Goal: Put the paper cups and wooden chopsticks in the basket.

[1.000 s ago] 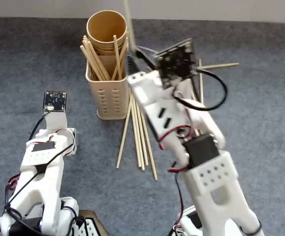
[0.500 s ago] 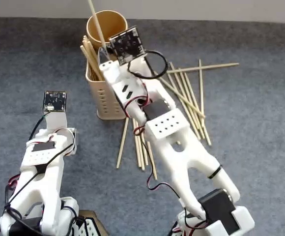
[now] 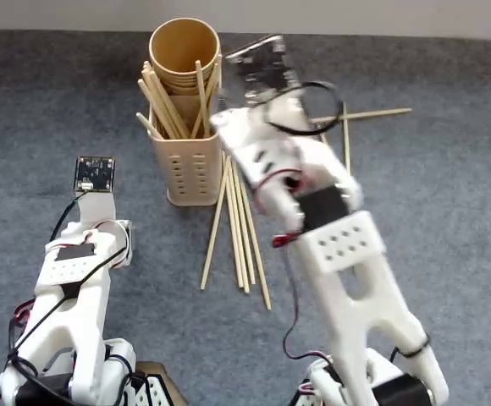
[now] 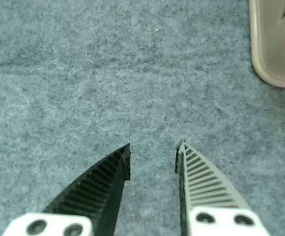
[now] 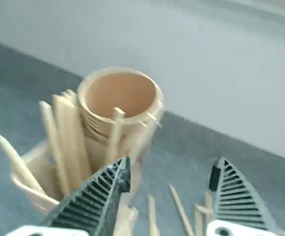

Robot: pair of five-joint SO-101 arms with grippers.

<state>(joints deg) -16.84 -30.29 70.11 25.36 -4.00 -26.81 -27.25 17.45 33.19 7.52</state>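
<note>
Beige basket, upper centre, holds stacked paper cups and upright chopsticks | loose chopsticks lie beside it on tabletop | right pincer wide, empty, seemingly ready for them | left pincer slightly parted, idle.

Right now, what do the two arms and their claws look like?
The left arm and right arm are white, blocky shells with black motors, thin red and black cables, and a black camera board at each wrist. The right arm has a plate of round holes. The left claw and right claw each have two pointed, ribbed fingers.
</note>
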